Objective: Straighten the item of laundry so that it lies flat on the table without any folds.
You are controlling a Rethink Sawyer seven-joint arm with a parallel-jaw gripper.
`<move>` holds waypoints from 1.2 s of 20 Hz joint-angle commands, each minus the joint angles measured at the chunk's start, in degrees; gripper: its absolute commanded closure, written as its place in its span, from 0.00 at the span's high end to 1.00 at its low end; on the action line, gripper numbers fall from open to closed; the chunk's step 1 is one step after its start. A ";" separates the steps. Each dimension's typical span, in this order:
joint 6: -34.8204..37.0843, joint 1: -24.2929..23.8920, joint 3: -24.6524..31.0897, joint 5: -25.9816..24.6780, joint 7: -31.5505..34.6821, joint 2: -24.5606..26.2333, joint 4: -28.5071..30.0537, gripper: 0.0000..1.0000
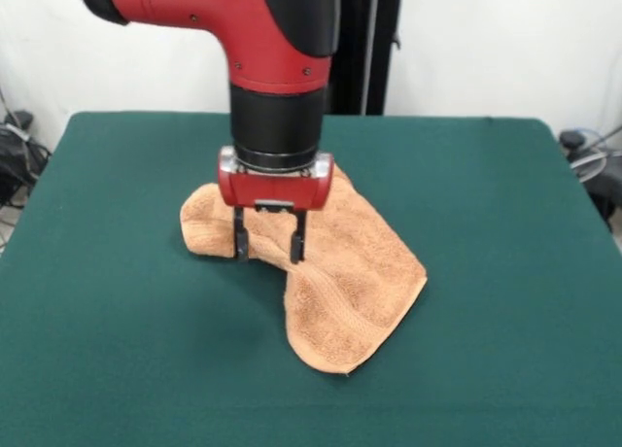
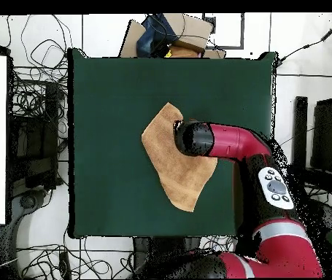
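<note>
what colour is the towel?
Light orange-tan towel, with a woven band near its edge; front view shows it best.

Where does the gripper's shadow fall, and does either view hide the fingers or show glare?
Front view: even, soft lighting; a faint shadow on the table left of and below the gripper; fingers open and sharp over the towel; no glare. Overhead view: the arm's wrist hides the fingers; towel outline clear.

Orange-tan terry towel with woven band, dark green table, red and black arm
</note>
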 commanded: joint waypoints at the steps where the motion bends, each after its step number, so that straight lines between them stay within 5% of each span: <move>1: 4.66 -3.24 7.95 -6.08 -11.99 -2.35 6.15 1.00; 24: 0.09 -1.94 9.10 -12.11 -3.68 -1.54 9.16 1.00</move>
